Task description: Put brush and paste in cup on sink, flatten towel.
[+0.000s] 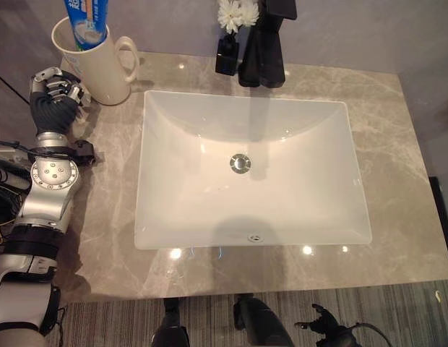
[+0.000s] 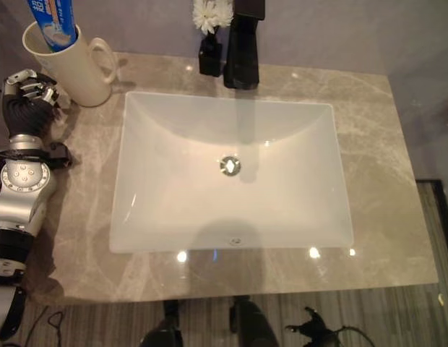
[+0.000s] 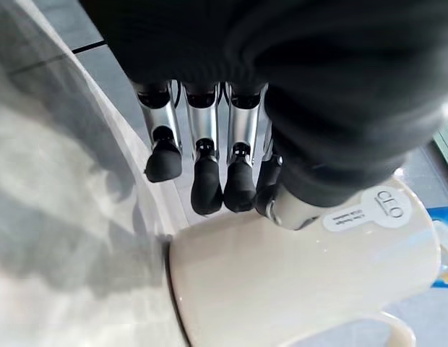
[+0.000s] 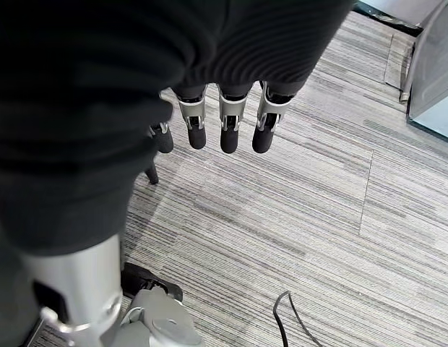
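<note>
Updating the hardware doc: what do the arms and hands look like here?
Left arm: silver-grey segments, round silver joint with small dots, dark bands. Left hand and right hand: dark ribbed cover, silver fingers with dark rounded tips.

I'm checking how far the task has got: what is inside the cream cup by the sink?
A blue and white toothpaste tube stands upright in the cup, its top sticking out above the rim. No brush shows above the rim; the cup's wall hides the inside lower down.

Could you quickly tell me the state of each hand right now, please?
Left hand: closed, holding nothing, beside the cream ceramic cup on the grey marble counter.
Right hand: open, empty, hanging above the striped carpet floor.
</note>
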